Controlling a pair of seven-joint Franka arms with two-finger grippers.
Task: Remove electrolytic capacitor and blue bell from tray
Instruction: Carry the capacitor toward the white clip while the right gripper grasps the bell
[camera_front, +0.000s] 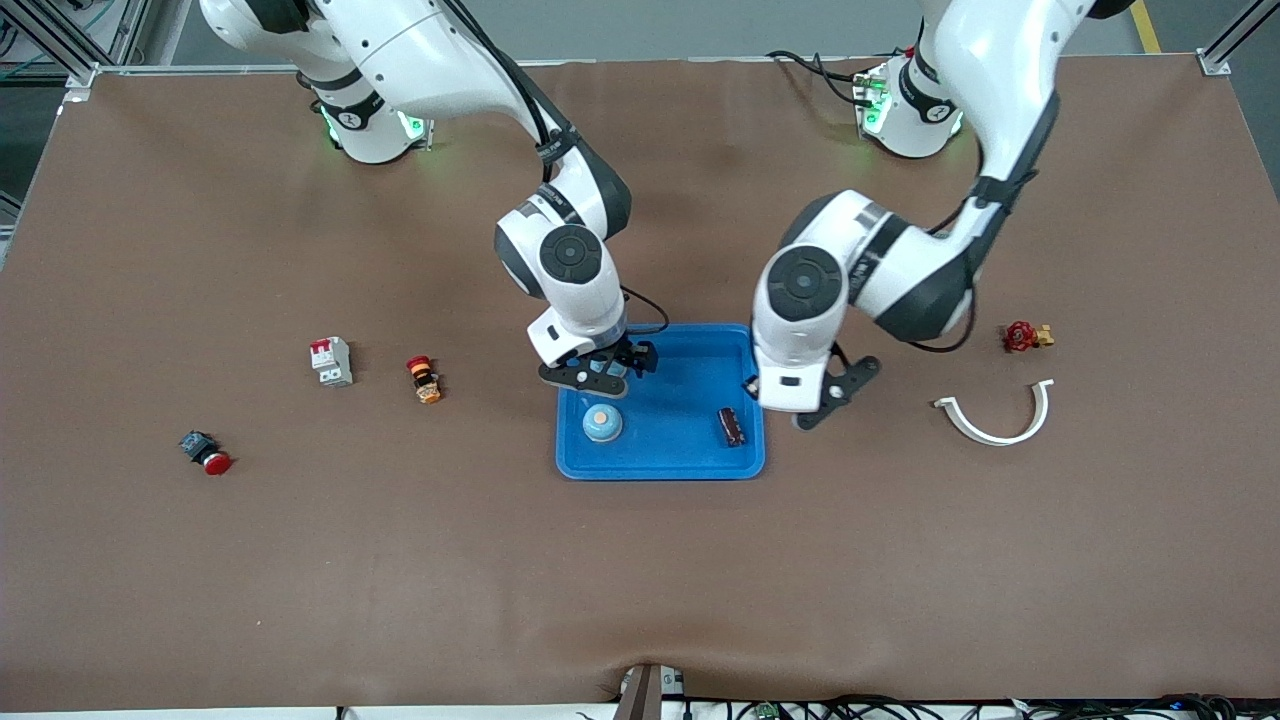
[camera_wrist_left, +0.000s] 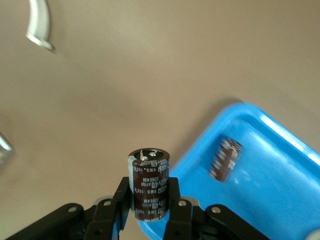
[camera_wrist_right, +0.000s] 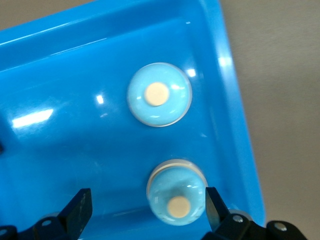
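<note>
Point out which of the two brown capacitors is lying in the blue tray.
The loose capacitor on its side in the blue tray, toward the left arm's end. The other capacitor is clamped upright in the left gripper.

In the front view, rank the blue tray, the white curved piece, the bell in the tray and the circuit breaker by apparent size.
1. Blue tray
2. White curved piece
3. Circuit breaker and bell look about alike; I won't rank them.

A white circuit breaker (camera_front: 331, 361), an orange-and-red button switch (camera_front: 424, 379) and a red-capped push button (camera_front: 206, 453) lie on the brown tabletop (camera_front: 300, 560) toward the right arm's end. A red valve (camera_front: 1024, 336) and a curved white clip (camera_front: 996, 416) lie toward the left arm's end.
</note>
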